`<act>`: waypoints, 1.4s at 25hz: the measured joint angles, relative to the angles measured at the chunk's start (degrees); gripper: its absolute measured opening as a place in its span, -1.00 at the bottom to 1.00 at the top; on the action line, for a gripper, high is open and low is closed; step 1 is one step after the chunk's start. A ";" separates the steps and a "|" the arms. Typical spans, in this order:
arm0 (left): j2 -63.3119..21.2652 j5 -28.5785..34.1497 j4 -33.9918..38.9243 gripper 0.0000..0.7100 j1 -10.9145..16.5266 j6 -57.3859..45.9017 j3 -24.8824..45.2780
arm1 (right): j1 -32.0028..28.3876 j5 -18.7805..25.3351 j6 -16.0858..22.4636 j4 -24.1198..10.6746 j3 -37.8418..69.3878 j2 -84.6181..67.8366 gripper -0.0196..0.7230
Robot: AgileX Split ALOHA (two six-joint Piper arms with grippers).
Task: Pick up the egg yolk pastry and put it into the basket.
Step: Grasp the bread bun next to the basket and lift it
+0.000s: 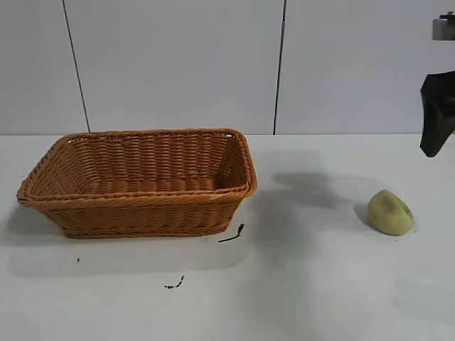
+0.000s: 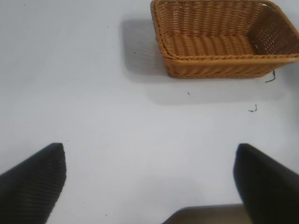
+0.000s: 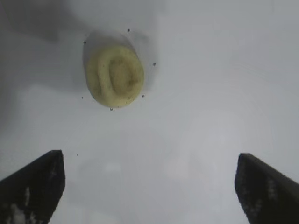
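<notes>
In the exterior view, the basket [image 1: 138, 181] stands on the white surface [image 1: 306, 284], its inside showing only bare weave. The egg yolk pastry [image 1: 390, 212] lies on the surface well apart from the basket, off its short end, toward the right arm's side. The right gripper [image 1: 435, 117] hangs above the pastry and a little farther from the basket, clear of it. Two small dark scraps [image 1: 232, 234] lie on the surface just beside the basket's near corner.

In the left wrist view, the left gripper [image 2: 149, 186] has its jaws spread wide with nothing between them, over bare surface well apart from the basket [image 2: 224, 39].

In the right wrist view, the right gripper [image 3: 149, 186] also has its jaws wide apart and holds nothing. The pastry [image 3: 114, 75] rests on the surface beyond the fingertips [image 3: 35, 179], untouched, ringed by a few dark specks.
</notes>
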 joint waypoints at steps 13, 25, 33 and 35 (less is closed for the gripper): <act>0.00 0.00 0.00 0.96 0.00 0.00 0.00 | 3.17 -3.16 -0.05 0.97 -3.88 11.02 0.91; 0.00 0.00 0.00 0.96 0.00 0.00 0.00 | 3.17 -8.87 -1.85 1.81 -3.88 21.17 0.91; 0.00 0.00 0.00 0.96 0.00 0.00 0.00 | 3.17 -9.93 -1.85 2.06 -3.88 21.30 -0.08; 0.00 0.00 0.00 0.96 0.00 0.00 0.00 | 3.17 -9.93 -1.85 2.06 -3.88 21.30 -0.35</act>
